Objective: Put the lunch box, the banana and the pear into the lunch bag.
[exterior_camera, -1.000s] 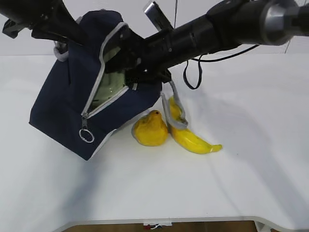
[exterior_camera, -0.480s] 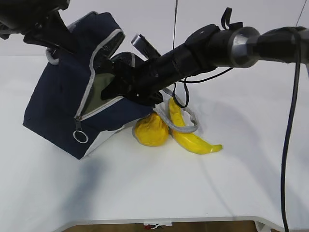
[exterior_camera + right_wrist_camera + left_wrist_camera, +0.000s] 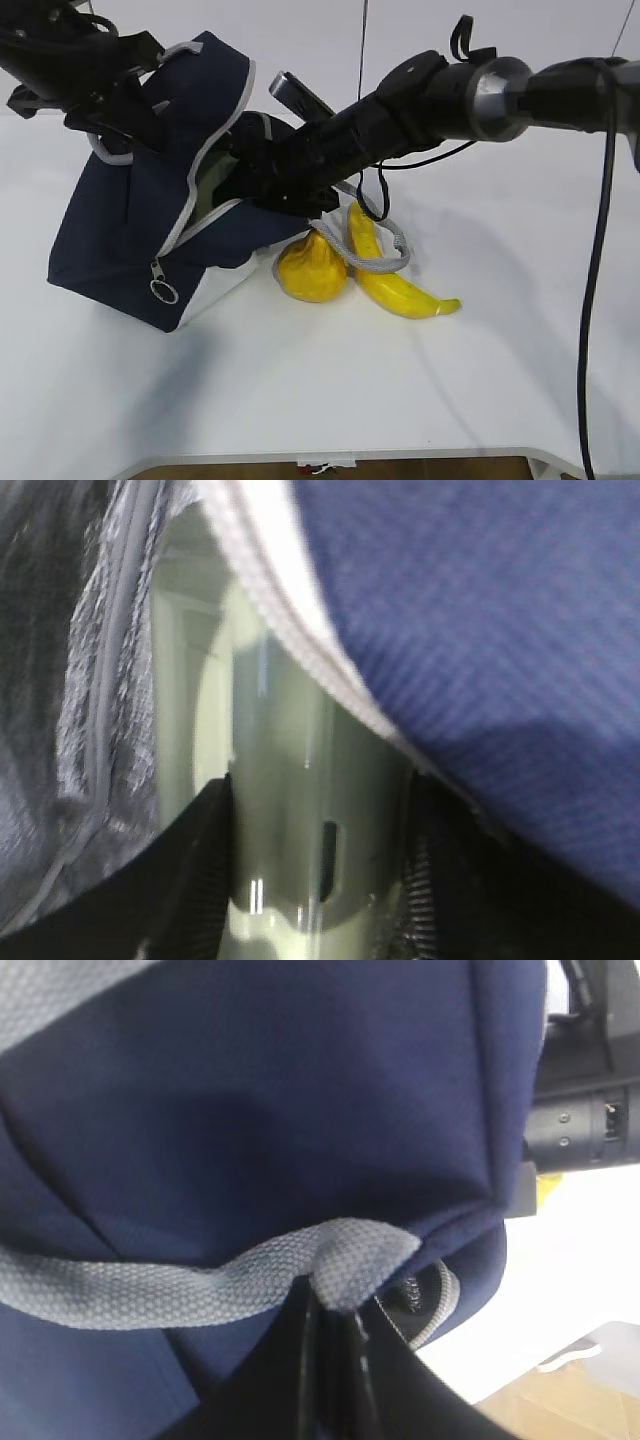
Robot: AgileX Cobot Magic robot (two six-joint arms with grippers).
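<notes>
The lunch bag (image 3: pixel 140 230) stands tilted at left centre of the exterior frame, its zippered mouth facing right; the left tool (image 3: pixel 330 1310) is clenched on a grey handle (image 3: pixel 200 1285), while the right tool (image 3: pixel 320 880), reaching in from the upper right, grips the lunch box (image 3: pixel 290 810) between its fingers just inside that mouth. The box's onward path runs leftward, deeper into the bag. The pear (image 3: pixel 312 267) and the banana (image 3: pixel 400 285) lie on the counter (image 3: pixel 400 390) at lower centre, touching, nearer the right arm.
</notes>
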